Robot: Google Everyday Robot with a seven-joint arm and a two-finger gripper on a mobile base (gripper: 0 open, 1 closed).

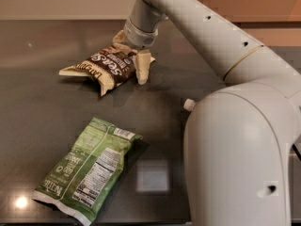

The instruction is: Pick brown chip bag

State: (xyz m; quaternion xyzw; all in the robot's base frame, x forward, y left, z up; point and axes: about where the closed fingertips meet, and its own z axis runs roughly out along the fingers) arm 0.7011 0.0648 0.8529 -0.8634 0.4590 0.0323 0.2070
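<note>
Two snack bags lie on a dark, glossy surface (42, 117) as the robot's hand (132, 59) comes in low over the right end of the brown chip bag (104, 68). That bag sits toward the back of the surface, left of centre, crinkled and slightly humped. Its dark brown middle shows white lettering and its cream-tan ends fan out to left and right.

The hand's fingers stand spread apart, not closed on anything. The near finger (142, 67), pale tan and tapering downward, stands just beside the bag's right edge, its tip close to the surface. The other finger appears to sit behind the bag's upper edge, though most of it is hidden by the wrist. Whether either finger actually touches the bag cannot be told from this angle.

The white arm (207, 32) slants from the top of the view down to the hand. Its bulky lower housing fills the right foreground. A small white cap (189, 104) peeks out from behind that housing, and whatever it belongs to is hidden.

The green chip bag (87, 173) lies flat in the left foreground, well apart from the brown one, with its white nutrition label facing up.
</note>
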